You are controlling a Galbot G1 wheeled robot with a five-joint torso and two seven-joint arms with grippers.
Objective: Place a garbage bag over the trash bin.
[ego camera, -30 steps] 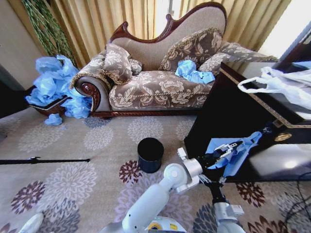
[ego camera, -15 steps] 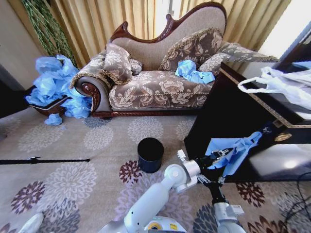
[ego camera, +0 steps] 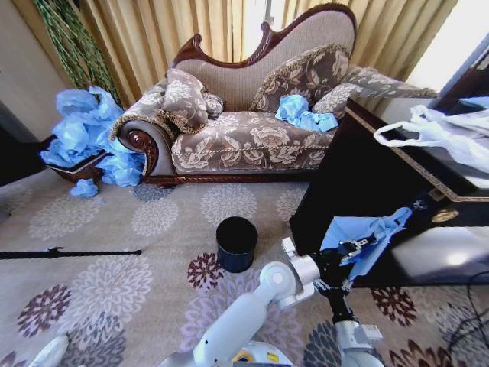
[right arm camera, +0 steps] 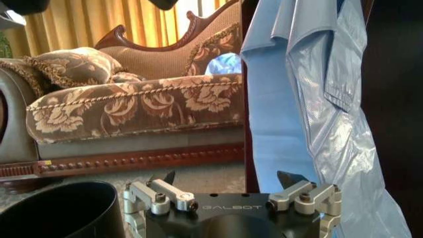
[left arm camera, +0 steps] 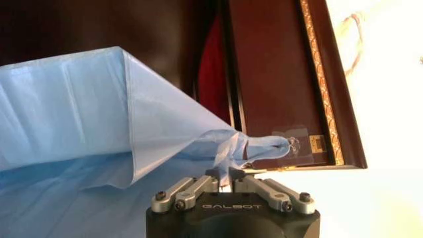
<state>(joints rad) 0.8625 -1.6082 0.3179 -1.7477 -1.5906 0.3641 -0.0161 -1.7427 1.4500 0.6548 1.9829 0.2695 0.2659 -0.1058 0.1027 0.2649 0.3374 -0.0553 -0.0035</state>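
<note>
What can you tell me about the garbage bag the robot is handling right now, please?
The garbage bag is a thin, light blue, translucent plastic film, creased and partly unfolded. It hangs in the air in front of the dark wooden cabinet, to the right of the black trash bin and not yet over it. The left gripper is shut on a bunched edge; the right gripper is open just beside the hanging film.
</note>
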